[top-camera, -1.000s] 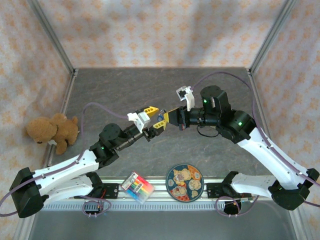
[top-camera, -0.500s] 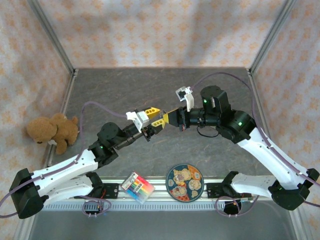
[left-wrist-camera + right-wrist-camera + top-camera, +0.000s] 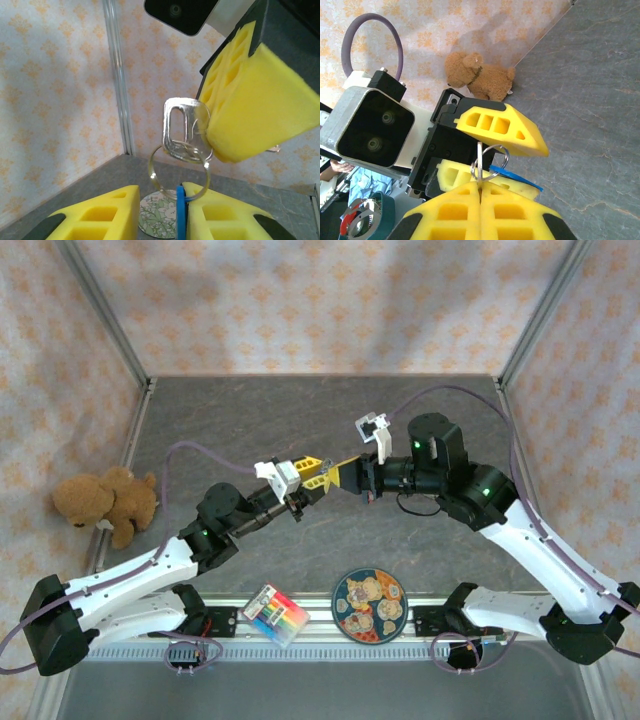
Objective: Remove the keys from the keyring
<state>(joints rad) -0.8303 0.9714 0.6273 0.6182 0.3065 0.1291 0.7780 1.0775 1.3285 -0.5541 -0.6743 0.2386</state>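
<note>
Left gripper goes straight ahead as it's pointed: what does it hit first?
Probably the key pinched by the right gripper, directly ahead of the left gripper; depth unclear.

- 2 arms: left arm [image 3: 130, 585], right arm [image 3: 540, 550]
- 2 claws: left claw [image 3: 314, 476], right claw [image 3: 342, 470]
- 2 yellow foam fingers [image 3: 100, 210] on each claw
- 1 silvery key [image 3: 179, 131]
- 1 thin wire keyring [image 3: 151, 171]
- 1 blue tag [image 3: 180, 212]
- 1 brown teddy bear [image 3: 105, 502]
- 1 round patterned plate [image 3: 369, 605]
- 1 small multicoloured box [image 3: 275, 614]
- 1 grey worktop [image 3: 300, 410]
</note>
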